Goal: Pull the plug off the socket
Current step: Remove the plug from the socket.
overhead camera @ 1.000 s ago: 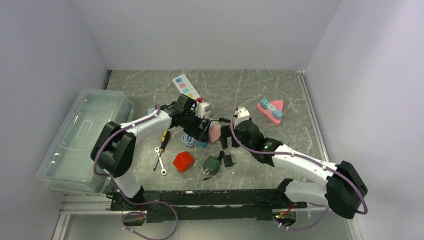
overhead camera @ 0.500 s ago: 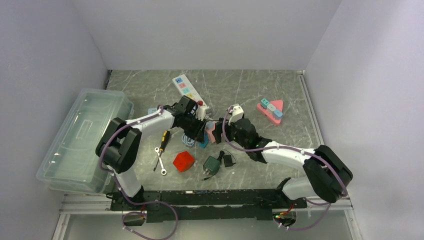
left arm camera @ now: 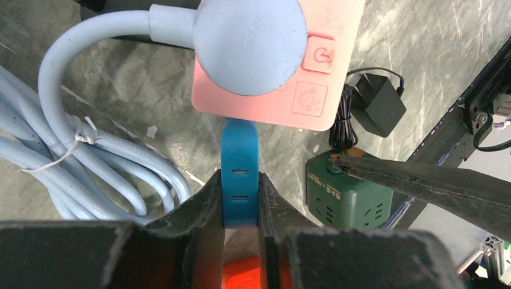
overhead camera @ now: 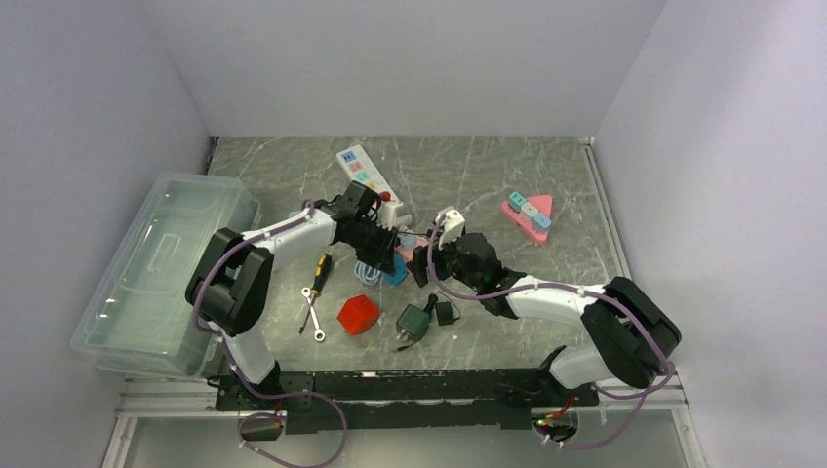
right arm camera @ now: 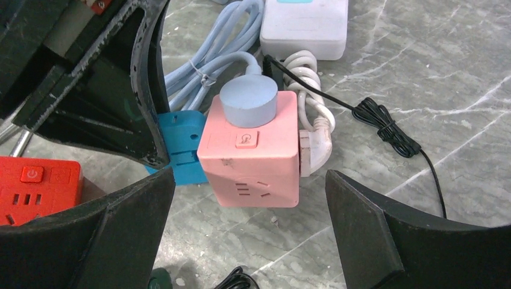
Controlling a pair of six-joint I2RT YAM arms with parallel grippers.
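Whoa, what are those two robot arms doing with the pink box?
The left end effector is shut on a blue plug stuck in the side of the pink socket cube. The right end effector is open, one finger on each side of the cube, not gripping it. The plug is not pulled out yet.

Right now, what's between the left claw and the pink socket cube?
Only the blue plug: the left claw is shut on its free end, its other end seated in the pink socket cube's side. Left wrist view shows it.
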